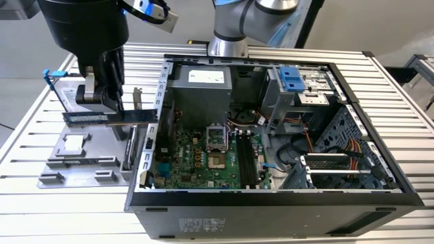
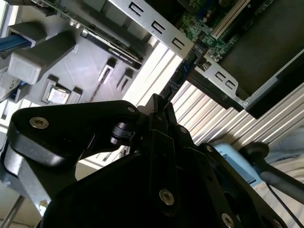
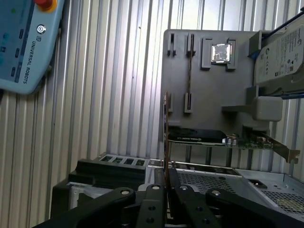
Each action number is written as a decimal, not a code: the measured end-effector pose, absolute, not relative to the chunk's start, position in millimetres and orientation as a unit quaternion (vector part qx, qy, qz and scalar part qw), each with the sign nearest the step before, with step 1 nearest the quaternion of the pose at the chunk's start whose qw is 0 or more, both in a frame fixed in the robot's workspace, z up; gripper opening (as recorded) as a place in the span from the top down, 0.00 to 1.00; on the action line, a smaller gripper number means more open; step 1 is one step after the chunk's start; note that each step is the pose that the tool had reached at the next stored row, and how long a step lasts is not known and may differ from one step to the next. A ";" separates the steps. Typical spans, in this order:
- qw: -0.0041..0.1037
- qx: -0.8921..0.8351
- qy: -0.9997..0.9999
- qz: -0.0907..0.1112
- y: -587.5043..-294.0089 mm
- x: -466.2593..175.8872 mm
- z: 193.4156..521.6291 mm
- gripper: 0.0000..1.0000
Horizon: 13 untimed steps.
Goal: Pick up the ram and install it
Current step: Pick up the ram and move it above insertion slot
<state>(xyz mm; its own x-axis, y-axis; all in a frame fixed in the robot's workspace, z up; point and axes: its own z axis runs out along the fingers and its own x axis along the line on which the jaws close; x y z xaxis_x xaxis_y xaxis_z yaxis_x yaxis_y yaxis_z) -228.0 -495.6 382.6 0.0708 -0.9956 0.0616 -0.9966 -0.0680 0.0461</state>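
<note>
Tool clamped on the ram above the grey tray; best carried level, clear of the case wall.

black claw; dark ram; grey tray; green motherboard; black case; blue bracket; silver ribbed table.
</note>
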 end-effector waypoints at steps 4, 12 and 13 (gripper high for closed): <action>0.038 0.731 -0.682 0.007 -495.6 -225.0 382.7 1.00; 0.038 0.731 -0.682 0.007 -495.6 -217.8 382.6 1.00; 0.038 0.731 -0.682 0.007 -495.6 -214.0 382.6 1.00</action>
